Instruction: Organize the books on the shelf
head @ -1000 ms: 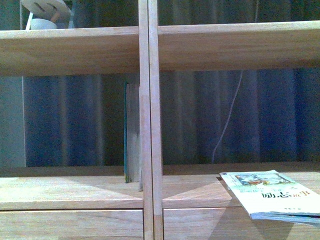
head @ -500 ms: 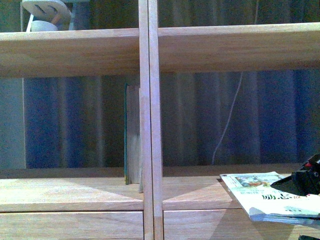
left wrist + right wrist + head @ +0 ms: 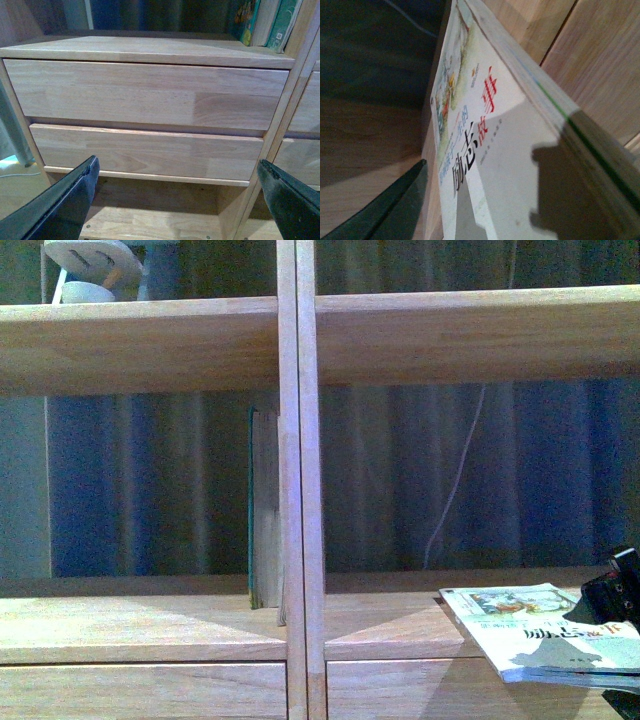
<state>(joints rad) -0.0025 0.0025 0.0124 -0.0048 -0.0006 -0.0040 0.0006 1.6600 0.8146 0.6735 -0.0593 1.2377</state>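
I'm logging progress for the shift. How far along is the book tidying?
Done: the teal-spined book stands upright against the central post of the light wooden shelf. In hand: the right gripper is at the pale illustrated paperback, which lies flat, overhanging the board's edge; no grip is visible. To do: standing it up. The left gripper is open, facing the drawer fronts.

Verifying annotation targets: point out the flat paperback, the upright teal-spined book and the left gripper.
paperback (image 3: pixel 520 625), front view, on its pale front cover.
teal-spined book (image 3: pixel 260 510), front view, mid-height on its upright side.
left gripper (image 3: pixel 177 162), left wrist view, midway between its open fingertips.
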